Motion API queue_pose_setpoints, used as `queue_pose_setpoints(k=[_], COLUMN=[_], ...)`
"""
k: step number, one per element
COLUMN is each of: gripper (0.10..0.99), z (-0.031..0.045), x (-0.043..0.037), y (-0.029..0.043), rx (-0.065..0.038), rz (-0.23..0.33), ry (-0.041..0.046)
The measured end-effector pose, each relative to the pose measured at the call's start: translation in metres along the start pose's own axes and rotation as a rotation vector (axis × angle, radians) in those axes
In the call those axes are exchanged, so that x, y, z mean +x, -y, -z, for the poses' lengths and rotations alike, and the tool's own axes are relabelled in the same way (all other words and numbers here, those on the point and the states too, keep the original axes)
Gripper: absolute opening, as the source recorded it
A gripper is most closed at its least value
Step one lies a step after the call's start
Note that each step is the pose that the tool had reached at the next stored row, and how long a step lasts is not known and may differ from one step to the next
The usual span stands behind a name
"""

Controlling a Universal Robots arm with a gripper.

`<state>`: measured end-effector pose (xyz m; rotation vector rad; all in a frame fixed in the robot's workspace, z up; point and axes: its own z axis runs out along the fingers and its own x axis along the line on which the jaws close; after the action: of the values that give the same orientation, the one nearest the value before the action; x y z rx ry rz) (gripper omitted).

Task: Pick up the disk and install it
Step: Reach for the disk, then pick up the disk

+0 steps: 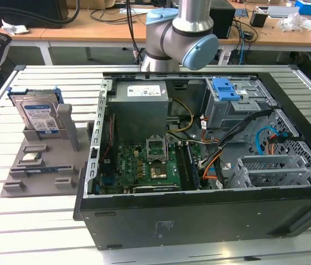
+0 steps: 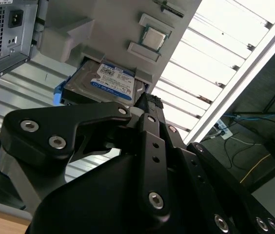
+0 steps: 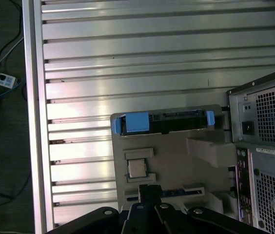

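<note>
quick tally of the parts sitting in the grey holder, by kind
disk: 1
chip: 1
slim board on edge: 1
total: 3

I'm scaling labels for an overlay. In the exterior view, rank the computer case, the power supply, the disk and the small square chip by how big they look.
Largest to smallest:
1. computer case
2. power supply
3. disk, standing in its grey holder
4. small square chip
The gaps are clear, so there are no ties.
</note>
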<state>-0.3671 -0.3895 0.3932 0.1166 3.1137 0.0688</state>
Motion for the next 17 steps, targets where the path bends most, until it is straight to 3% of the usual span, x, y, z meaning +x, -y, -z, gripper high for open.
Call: queue_pose_setpoints(k=[11, 14, 17], gripper=[0.106, 0.106, 0.106], z=[0.0000, 0.0000, -0.0001], x=[0.0000, -0.0001, 0.0000], y=[-0.0005, -0.0010, -0.0011], rx=[0.000, 0.000, -0.002], rz=[0.003, 0.022, 0.075], ry=[-0.0001, -0.0010, -0.0033])
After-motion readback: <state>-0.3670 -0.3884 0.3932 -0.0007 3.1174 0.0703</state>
